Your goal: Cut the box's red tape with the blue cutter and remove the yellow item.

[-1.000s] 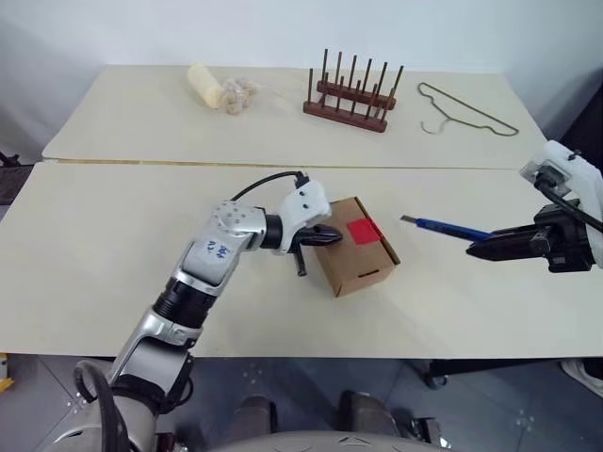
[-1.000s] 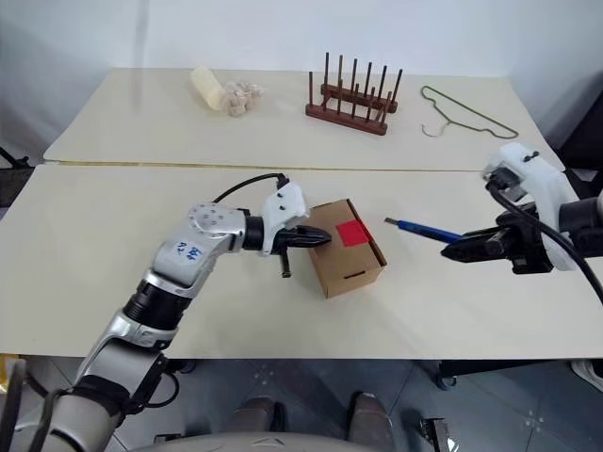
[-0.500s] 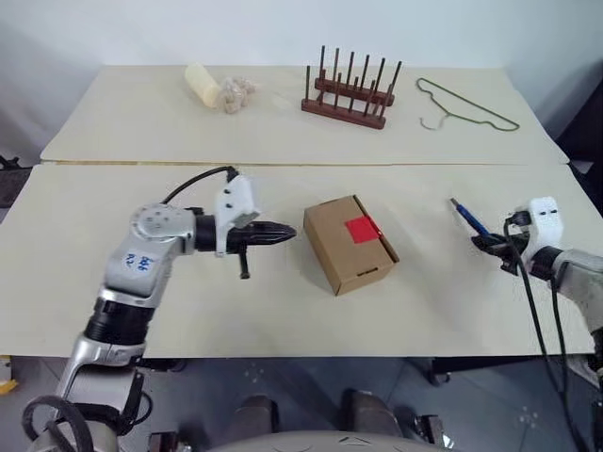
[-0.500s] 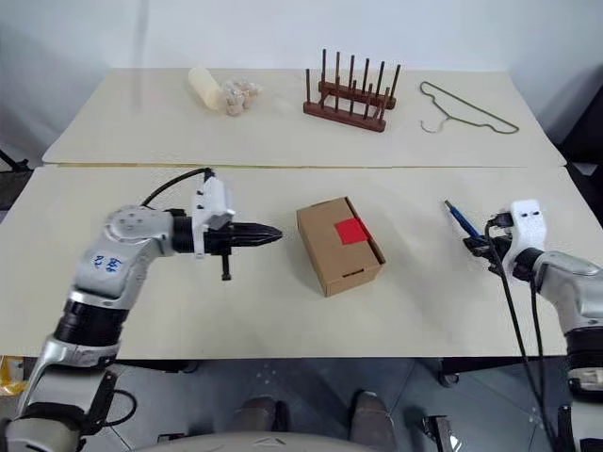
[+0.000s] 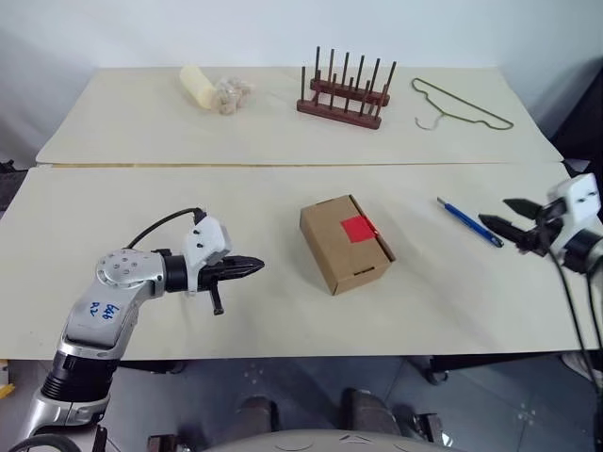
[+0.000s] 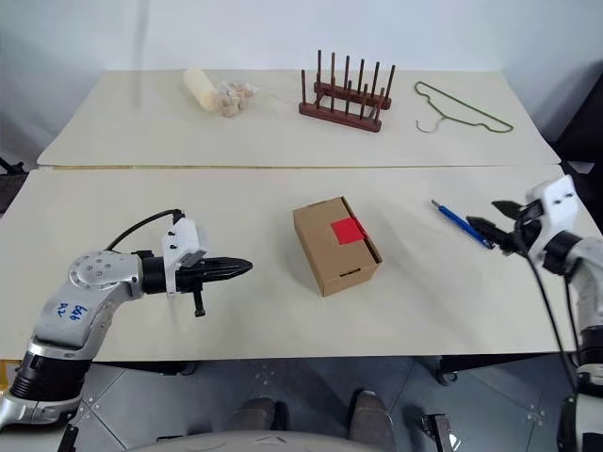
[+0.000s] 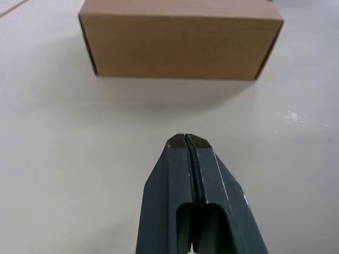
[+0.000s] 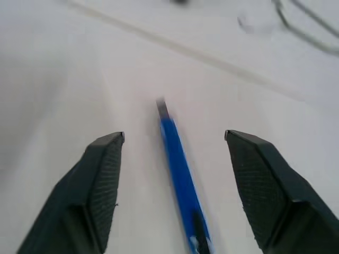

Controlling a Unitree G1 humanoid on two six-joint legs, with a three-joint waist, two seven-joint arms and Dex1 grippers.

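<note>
Right gripper (image 8: 175,143) fingers spread, empty, straddling the blue cutter (image 5: 468,222), which lies flat near the desk's right edge; cutter just laid down, the hand now leaving it. Left gripper (image 7: 189,142) clenched on nothing, aimed at the box (image 5: 346,243), mid-desk, red tape (image 5: 359,229) already cut on top. No readable labels; only scrawled blue marks on the left arm.
</note>
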